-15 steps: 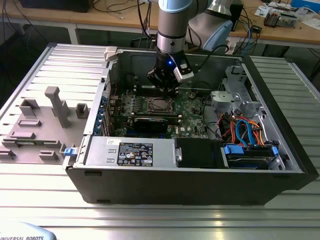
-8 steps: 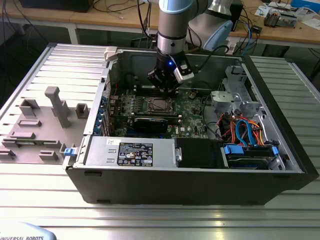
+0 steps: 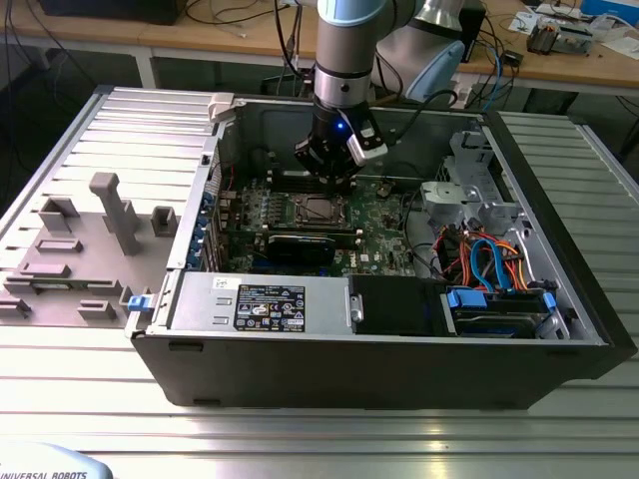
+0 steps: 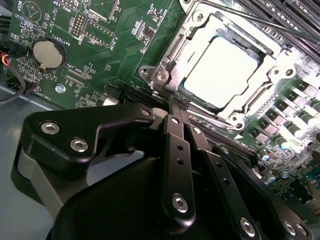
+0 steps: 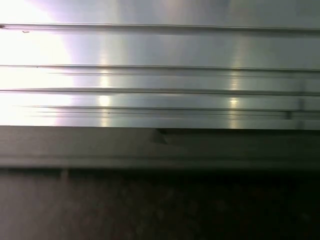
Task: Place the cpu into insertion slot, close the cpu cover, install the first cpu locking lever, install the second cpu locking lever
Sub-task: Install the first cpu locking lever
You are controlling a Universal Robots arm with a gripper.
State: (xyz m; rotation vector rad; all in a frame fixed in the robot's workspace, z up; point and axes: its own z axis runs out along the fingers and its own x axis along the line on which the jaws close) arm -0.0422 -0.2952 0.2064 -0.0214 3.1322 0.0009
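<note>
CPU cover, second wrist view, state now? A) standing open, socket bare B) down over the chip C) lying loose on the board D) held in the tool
B: the cover lies flat around the chip, whose bright top shows through its square cut-out, with the shut tool at its edge.

cpu (image 4: 222, 70) seemingly in the insertion slot (image 4: 172, 55), cpu cover (image 4: 260, 80) over it

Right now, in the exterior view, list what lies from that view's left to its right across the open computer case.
Grey plastic fixture blocks → blue clip → labelled power supply → gripper over the insertion slot → silver drive cage → blue and orange cables.
</note>
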